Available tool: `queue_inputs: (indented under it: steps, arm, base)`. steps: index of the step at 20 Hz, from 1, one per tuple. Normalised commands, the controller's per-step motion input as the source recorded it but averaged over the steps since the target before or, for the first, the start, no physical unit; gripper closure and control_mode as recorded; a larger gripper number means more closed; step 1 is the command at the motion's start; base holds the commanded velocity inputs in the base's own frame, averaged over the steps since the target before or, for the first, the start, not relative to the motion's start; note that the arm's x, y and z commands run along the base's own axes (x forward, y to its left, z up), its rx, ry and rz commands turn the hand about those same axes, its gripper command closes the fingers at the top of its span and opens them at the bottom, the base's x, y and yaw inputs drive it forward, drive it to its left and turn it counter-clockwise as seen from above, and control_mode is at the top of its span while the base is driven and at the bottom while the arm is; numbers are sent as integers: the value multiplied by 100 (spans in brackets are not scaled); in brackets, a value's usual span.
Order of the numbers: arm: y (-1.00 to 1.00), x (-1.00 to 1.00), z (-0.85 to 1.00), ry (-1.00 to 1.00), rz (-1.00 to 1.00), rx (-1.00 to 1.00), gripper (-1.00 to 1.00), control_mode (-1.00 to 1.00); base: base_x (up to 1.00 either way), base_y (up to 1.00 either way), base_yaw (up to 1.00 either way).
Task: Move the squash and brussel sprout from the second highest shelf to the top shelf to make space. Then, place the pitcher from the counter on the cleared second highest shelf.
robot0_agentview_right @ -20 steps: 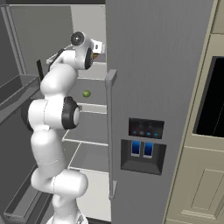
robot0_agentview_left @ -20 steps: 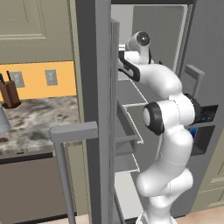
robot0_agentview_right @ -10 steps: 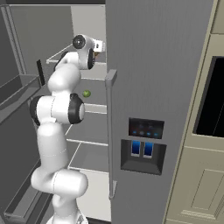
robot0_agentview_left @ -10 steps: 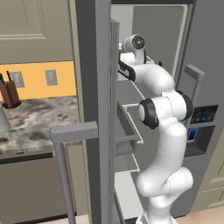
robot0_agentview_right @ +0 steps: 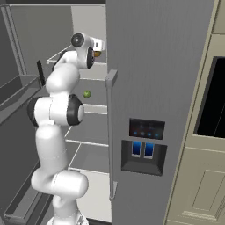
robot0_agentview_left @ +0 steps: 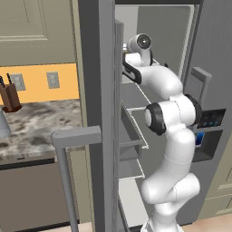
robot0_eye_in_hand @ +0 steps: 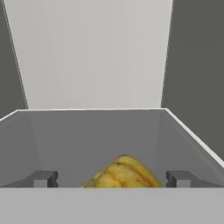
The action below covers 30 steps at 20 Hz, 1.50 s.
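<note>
Now we see the lumpy yellow-orange squash on the pale-grey top shelf, between our spread, released fingers; the small green brussel sprout waits one shelf below.

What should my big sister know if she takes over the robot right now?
Gripper: open, fingers either side of the squash, holding nothing.
Squash: on the top shelf of the fridge.
Brussel sprout: on the second highest shelf.
Done: squash is up top.
Left: move the sprout up, then bring the pitcher over from the counter and place it on the cleared shelf.
</note>
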Motion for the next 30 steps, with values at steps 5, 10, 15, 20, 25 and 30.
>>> queue_inputs:
  steps: [5,10,15,20,25,30]
  arm:
    - [0,-65,6,0,0,-4,-100,-100]
    - [0,-86,6,2,2,-4,-100,-100]
    - [0,-86,8,0,3,-2,-100,-100]
    - [0,-100,0,1,4,0,-100,-100]
    - [0,-100,-36,11,6,0,-100,-100]
    - [0,-84,-52,21,4,0,-100,-100]
  base:
    - [0,0,0]
    - [0,0,0]
    - [0,0,0]
    - [0,0,0]
    - [0,0,0]
    - [0,0,0]
